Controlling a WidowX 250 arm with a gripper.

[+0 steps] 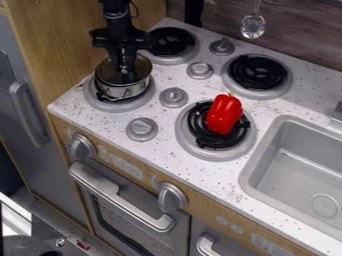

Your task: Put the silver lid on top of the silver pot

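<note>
The gripper (125,64) points down over the left front burner, low at the middle of the lid; its grip on the lid cannot be made out. The silver-rimmed lid (139,69), with a dark see-through middle, lies over the mouth of the silver pot (125,91). Whether its rim sits fully on the pot is unclear. The pot stands upright on the burner, and the gripper hides part of the lid's centre.
A red pepper (224,115) lies on the front right burner. Two more burners (256,72) are at the back, with grey knobs (174,97) between. The sink (294,165) is at the right, a wooden side wall (60,45) at the left.
</note>
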